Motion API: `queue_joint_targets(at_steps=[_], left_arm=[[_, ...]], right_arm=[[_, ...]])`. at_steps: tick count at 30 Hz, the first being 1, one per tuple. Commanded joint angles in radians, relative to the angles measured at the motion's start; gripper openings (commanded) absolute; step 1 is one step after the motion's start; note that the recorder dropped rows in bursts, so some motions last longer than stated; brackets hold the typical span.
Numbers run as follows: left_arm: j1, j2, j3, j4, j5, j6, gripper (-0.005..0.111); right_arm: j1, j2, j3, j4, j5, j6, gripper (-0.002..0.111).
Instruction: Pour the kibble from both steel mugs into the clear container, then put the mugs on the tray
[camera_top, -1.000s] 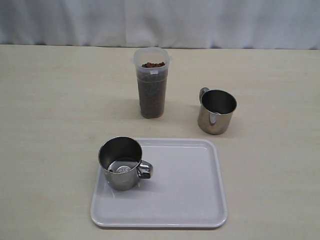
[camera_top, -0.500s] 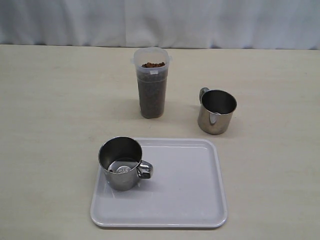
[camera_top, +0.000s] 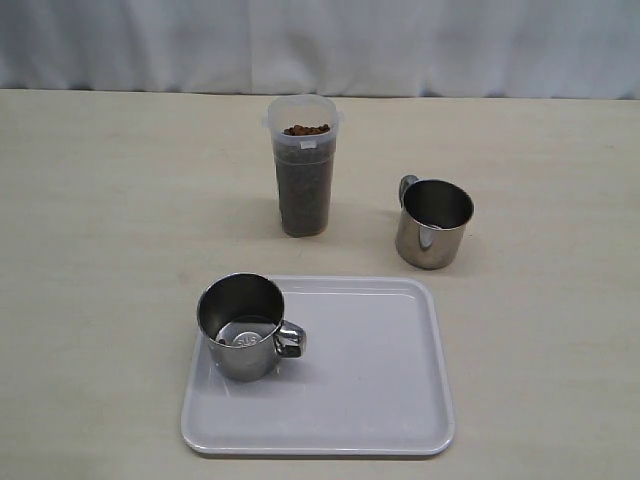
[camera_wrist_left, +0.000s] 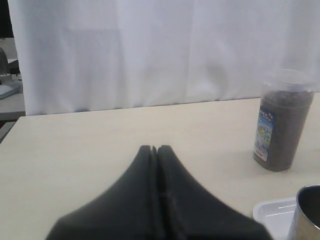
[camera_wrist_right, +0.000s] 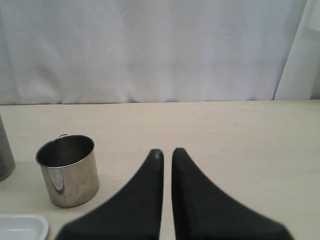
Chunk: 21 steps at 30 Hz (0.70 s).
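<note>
1. Right gripper: fingers pressed almost together, nothing held. Left gripper: pressed together, empty. Neither shows in the exterior view.
2. Nearest the right gripper: steel mug, upright on the table, off the tray, looks empty, handle turned toward the clear container.
3. Likely step: mug to tray. Spread the jaws first, pinch the wall away from the handle, lift straight, set on the tray's bare right half.
4. Other mug sits on the tray's left part, handle pointing right; keep clear.
5. Container holds kibble nearly to the rim and stands near the table mug; a bump would spill it.
</note>
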Motion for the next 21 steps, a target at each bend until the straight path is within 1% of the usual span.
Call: queue_joint_targets(at_steps=[1, 12, 14, 17, 19, 21], left_arm=[[0.002, -0.003, 0.003, 0.015, -0.002, -0.020, 0.000], [0.006, -0.003, 0.003, 0.015, -0.002, -0.017, 0.000], [0.046, -0.003, 0.003, 0.026, 0.000, -0.017, 0.000], [0.131, -0.003, 0.003, 0.021, 0.009, -0.019, 0.000], [0.175, -0.003, 0.003, 0.019, 0.009, -0.021, 0.000], [0.204, -0.003, 0.003, 0.022, 0.009, -0.021, 0.000]], right_arm=[[0.003, -0.003, 0.002, 0.002, 0.001, 0.001, 0.005], [0.003, -0.003, 0.002, 0.002, 0.001, 0.001, 0.005], [0.003, -0.003, 0.002, 0.002, 0.001, 0.001, 0.005], [0.003, -0.003, 0.002, 0.002, 0.001, 0.001, 0.005], [0.003, -0.003, 0.002, 0.002, 0.001, 0.001, 0.005], [0.003, -0.003, 0.002, 0.002, 0.001, 0.001, 0.005]])
